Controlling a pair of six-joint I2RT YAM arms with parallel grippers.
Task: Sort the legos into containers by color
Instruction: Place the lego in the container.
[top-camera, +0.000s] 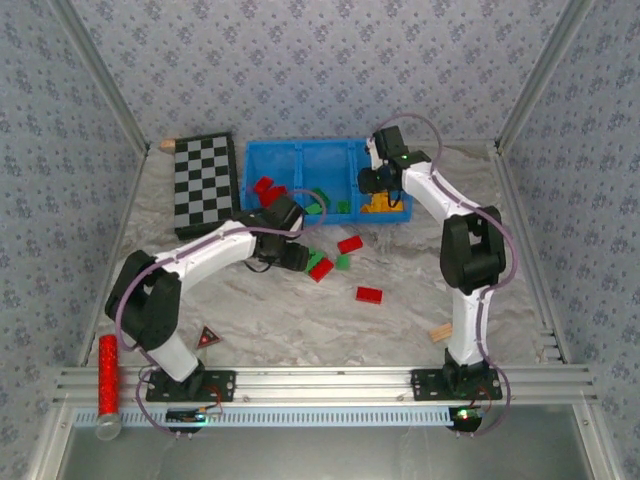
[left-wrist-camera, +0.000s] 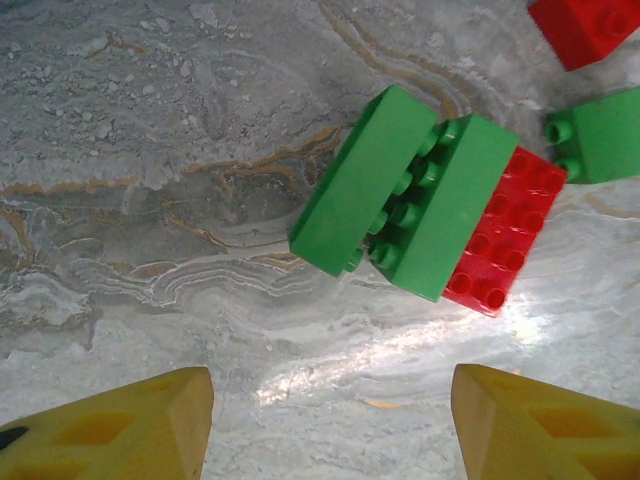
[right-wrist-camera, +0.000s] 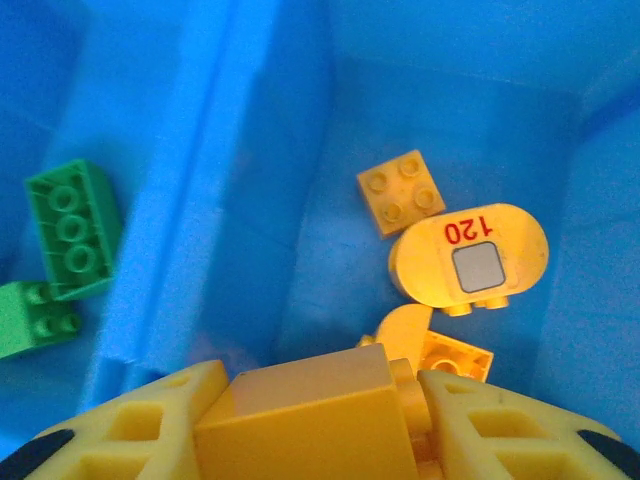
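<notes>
Sorting looks well along, with a handful of legos left on the table.
From the top camera I see the blue tray (top-camera: 300, 147) holding red pieces on the left, green in the middle and orange-yellow on the right, with a few loose legos (top-camera: 350, 244) just in front of it; the checkerboard (top-camera: 205, 180), tan block (top-camera: 441, 332) and triangle (top-camera: 208, 337) sit out of the way. My left wrist camera shows the left claw (left-wrist-camera: 330, 420) wide open and empty over two green bricks (left-wrist-camera: 400, 195) pressed against a red brick (left-wrist-camera: 505, 235), which I judge awkward to separate. My right wrist camera shows the right claw (right-wrist-camera: 315, 435) clamped on an orange-yellow brick (right-wrist-camera: 300, 400) above the right compartment.
</notes>
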